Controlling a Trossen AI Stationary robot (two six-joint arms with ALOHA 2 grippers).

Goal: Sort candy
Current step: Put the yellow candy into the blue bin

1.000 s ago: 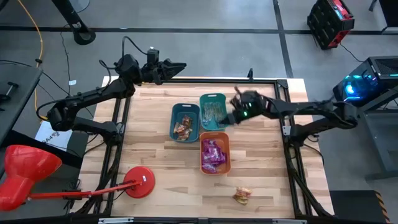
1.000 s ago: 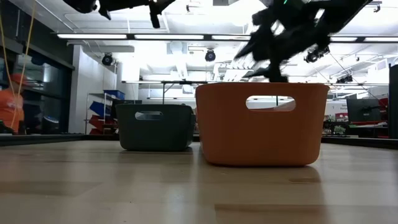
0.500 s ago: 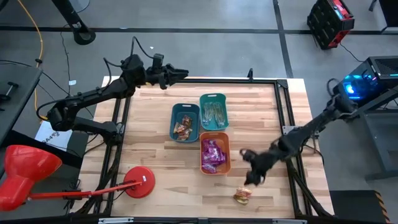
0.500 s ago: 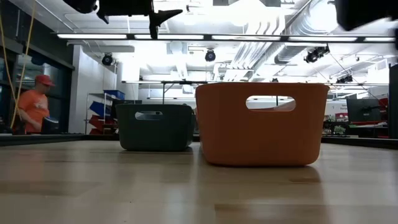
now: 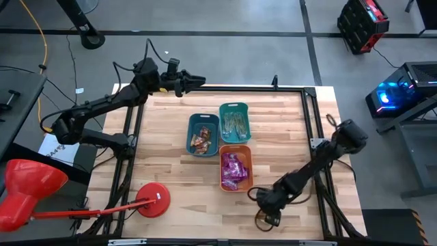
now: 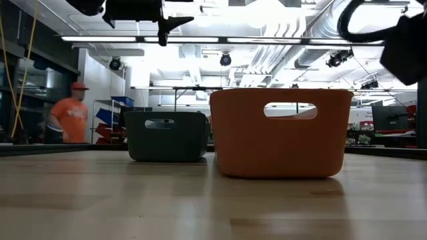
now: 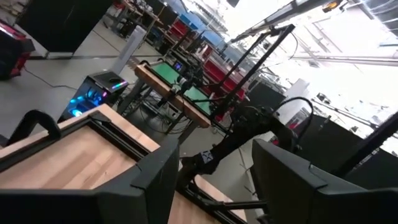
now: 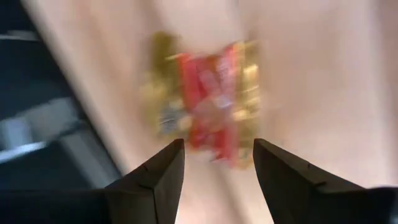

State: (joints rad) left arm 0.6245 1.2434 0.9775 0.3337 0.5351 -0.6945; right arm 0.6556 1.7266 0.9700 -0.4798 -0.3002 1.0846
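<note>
No text, label, brand, number or sign can be read in any of the views; the candy wrappers in the right wrist view are too blurred to show any lettering.

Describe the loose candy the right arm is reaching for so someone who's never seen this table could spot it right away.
Start at the orange bin of purple packets, the bin nearest the table's front edge. Beyond its right corner, at the front edge, the right hand hangs open over a small red-and-gold candy cluster. It's the only candy lying on bare wood, outside any bin.
</note>
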